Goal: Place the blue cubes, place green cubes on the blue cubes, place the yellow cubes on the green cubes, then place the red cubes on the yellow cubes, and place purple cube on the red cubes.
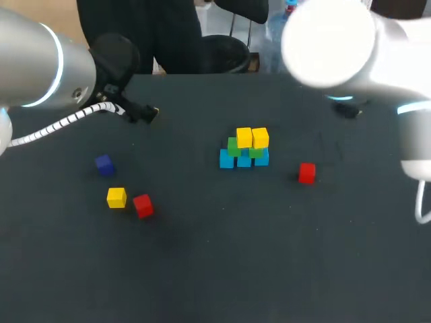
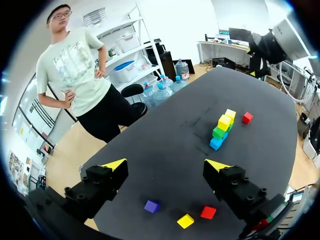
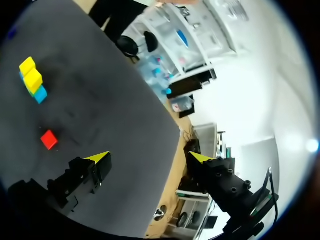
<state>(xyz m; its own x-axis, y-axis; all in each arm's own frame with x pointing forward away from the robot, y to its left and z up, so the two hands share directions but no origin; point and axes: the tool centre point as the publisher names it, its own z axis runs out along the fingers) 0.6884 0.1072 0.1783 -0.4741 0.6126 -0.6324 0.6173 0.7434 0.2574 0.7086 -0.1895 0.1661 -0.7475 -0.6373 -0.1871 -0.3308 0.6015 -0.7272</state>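
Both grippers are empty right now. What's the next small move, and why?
Probably lower the left gripper, which is open, toward the loose yellow cube. That cube lies apart from the stack, on that gripper's side, and yellow goes on before the red cubes, both of which are also loose.

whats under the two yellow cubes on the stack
Directly under the yellow cubes sit green cubes, and a row of blue cubes lies beneath those. The green layer is partly covered by the yellow ones, so its count is unclear.
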